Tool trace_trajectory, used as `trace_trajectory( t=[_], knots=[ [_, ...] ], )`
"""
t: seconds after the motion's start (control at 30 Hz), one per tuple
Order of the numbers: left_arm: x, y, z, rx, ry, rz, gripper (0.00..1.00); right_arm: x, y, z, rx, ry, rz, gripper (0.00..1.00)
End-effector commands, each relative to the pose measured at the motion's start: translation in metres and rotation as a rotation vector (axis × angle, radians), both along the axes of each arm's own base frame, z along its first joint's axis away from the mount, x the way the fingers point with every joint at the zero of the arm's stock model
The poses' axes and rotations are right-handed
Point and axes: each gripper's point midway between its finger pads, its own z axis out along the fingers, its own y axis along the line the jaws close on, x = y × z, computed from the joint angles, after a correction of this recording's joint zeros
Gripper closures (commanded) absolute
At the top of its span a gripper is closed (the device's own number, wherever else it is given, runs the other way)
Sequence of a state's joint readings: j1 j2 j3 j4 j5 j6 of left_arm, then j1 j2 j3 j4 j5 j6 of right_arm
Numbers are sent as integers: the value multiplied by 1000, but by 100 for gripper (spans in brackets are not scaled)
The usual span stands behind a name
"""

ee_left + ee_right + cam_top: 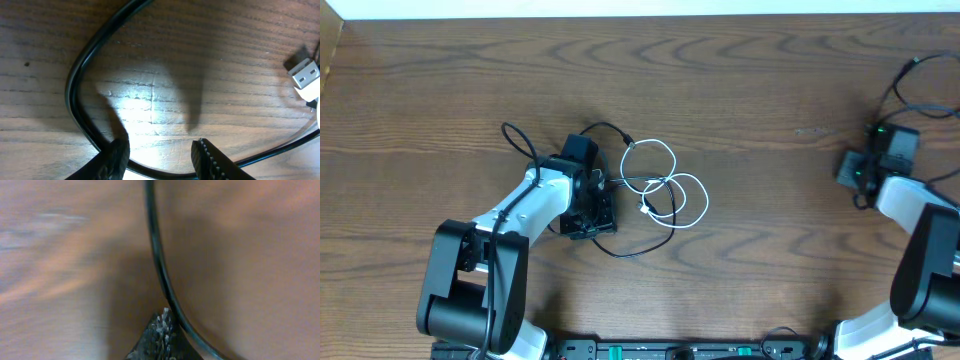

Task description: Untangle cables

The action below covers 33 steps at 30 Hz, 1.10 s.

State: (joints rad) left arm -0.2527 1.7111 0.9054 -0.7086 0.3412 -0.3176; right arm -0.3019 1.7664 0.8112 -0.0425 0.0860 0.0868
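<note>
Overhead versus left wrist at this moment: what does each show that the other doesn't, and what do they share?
Only overhead: both arms, including the right arm far off to the side, and the white cable lying in overlapping loops. Only left wrist: the left gripper with jaws apart and the black cable running between them, plus the white plug in close detail. Both: the black cable curving over the wooden table.

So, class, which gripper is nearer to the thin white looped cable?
Left. The left gripper sits right beside the thin white looped cable, on its left; the right gripper is far off near the wooden table's right edge.
</note>
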Motion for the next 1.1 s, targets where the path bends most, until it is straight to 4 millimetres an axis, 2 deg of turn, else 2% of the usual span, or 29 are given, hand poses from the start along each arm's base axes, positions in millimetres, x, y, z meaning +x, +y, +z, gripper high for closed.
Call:
trace_trajectory(
  t=[0.0, 0.07, 0.17, 0.27, 0.4, 0.5, 0.67, 0.77, 0.87, 0.93, 1.07],
  knots=[
    [-9, 4, -7, 20, 27, -1, 54, -21, -40, 11, -81, 15, -158, 99],
    [-8, 4, -7, 20, 24, -1, 54, -22, -43, 17, -50, -13, -182, 99],
    [-8, 4, -7, 19, 22, -1, 54, -10, -29, 25, 41, -76, -120, 99],
    [-8, 4, -7, 19, 22, -1, 55, 9, 14, 37, 225, -164, 42, 99],
    [-7, 3, -5, 14, 19, -1, 66, 20, 79, 50, 445, -221, 253, 97],
    [-1, -2, 6, -16, -18, -16, 67, 14, 122, 52, 548, -188, 361, 84],
    [17, -5, 41, -47, -172, -70, 66, -6, 190, 44, 621, -73, 507, 68],
    [21, 0, 58, -31, -241, -62, 56, -19, 226, 41, 634, -12, 595, 59],
    [21, 13, 67, 16, -272, -44, 50, -33, 263, 39, 633, 30, 696, 58],
    [20, 21, 68, 44, -268, -31, 50, -38, 278, 36, 597, 49, 736, 56],
    [14, 41, 64, 78, -215, 52, 45, -52, 303, 26, 432, 106, 841, 45]
  ],
)
